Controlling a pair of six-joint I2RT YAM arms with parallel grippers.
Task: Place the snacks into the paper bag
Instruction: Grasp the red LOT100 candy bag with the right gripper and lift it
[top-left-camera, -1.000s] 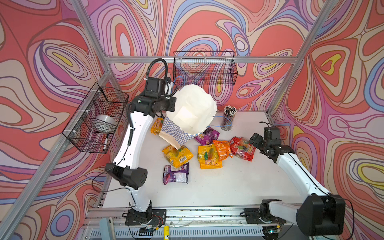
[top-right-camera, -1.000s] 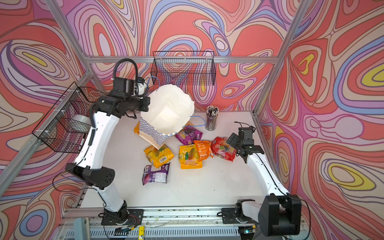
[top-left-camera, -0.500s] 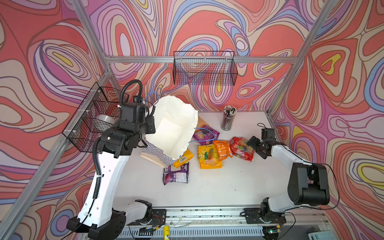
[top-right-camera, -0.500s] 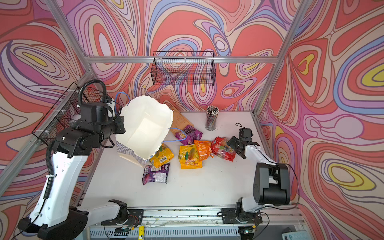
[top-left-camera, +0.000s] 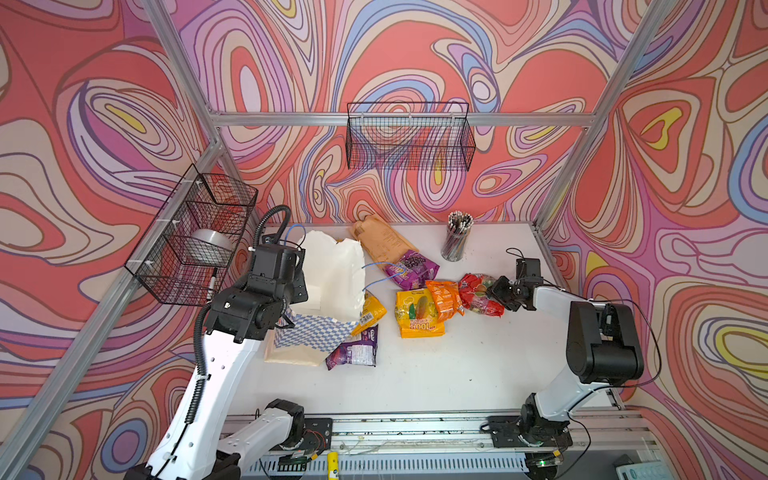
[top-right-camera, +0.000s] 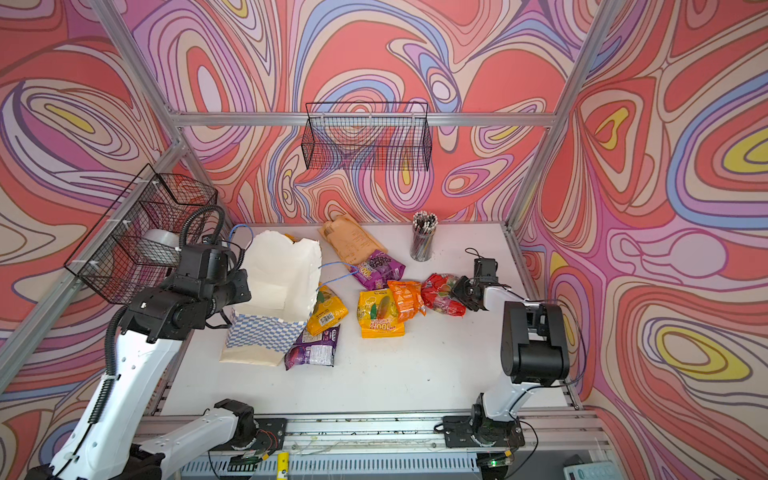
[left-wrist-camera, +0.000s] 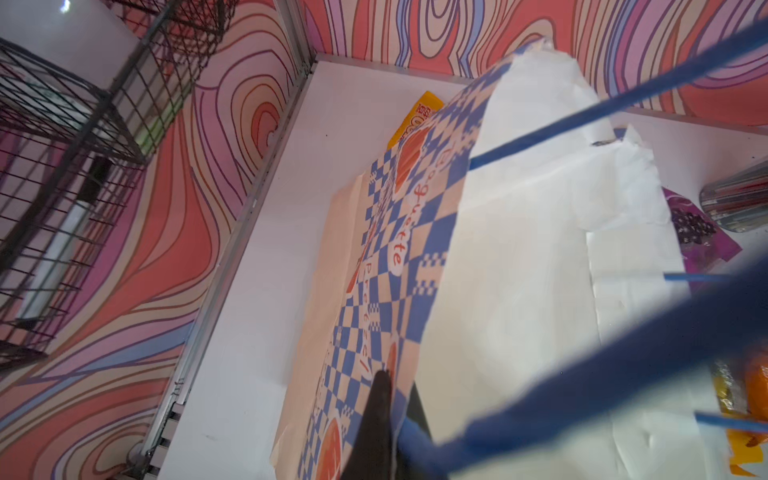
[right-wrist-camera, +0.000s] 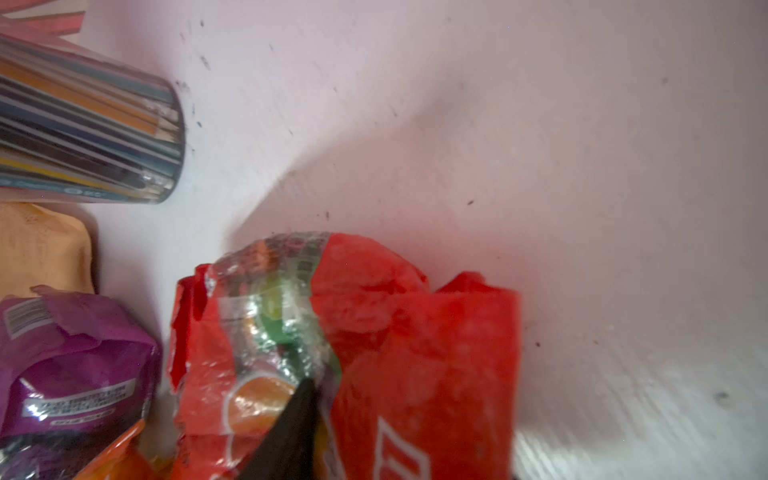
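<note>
The left gripper (left-wrist-camera: 395, 390) is pinched tight on the rim of the paper bag (top-left-camera: 309, 334), which leans open on its cream base. That thin, ragged paper could tear or fold shut if it is pulled. The right gripper (top-left-camera: 495, 288) sits at the edge of the red packet (top-left-camera: 476, 297), well apart from the bag. I cannot tell whether its jaws have a hold, and the slick film may slip out. The blue cord handle (left-wrist-camera: 623, 368) crosses the bag's mouth and could snag a packet. Of the other snacks, a yellow packet (top-left-camera: 371, 309) and a purple packet (top-left-camera: 353, 352) touch the bag. The desk (top-left-camera: 457, 374) is white and speckled, and the swirl-patterned walls carry black wire baskets (top-left-camera: 409, 137).
</note>
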